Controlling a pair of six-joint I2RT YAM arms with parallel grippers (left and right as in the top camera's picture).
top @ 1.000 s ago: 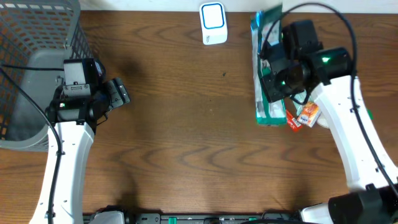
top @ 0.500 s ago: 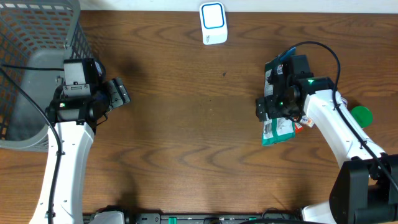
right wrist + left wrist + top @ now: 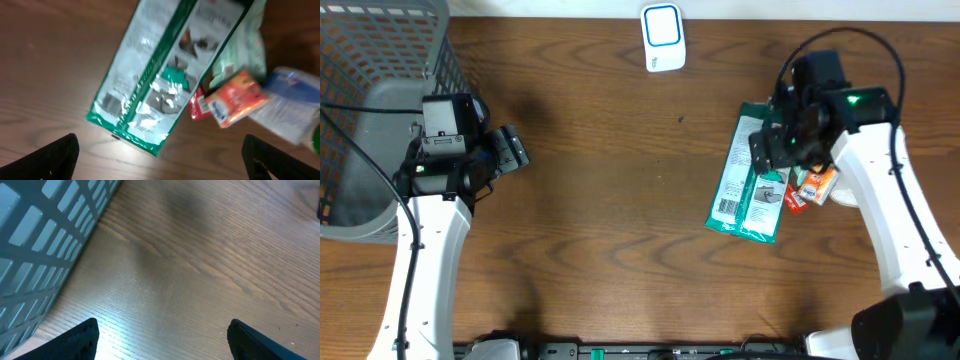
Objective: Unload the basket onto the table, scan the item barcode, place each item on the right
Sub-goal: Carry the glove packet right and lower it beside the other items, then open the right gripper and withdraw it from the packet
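The item, a green and white pouch (image 3: 745,190), lies flat on the wooden table, slanting from upper right to lower left. In the right wrist view the pouch (image 3: 160,75) shows its printed side with glare on the foil. My right gripper (image 3: 767,152) hovers over its right edge, open and holding nothing; the same gripper (image 3: 160,144) has its fingers wide apart just past the pouch's lower corner. The white scanner with a blue ring (image 3: 662,38) stands at the back centre. My left gripper (image 3: 512,150) is open and empty over bare wood beside the basket, seen also as the gripper (image 3: 162,332).
A grey plastic basket (image 3: 380,100) fills the far left, and its wall (image 3: 45,240) runs close to the left fingers. A small orange packet (image 3: 232,100) and a white and blue wrapped item (image 3: 295,112) lie right of the pouch.
The right gripper went from shut on the pouch to open. The pouch left its jaws and now lies flat on the table, lower and further left. The left arm has not moved.
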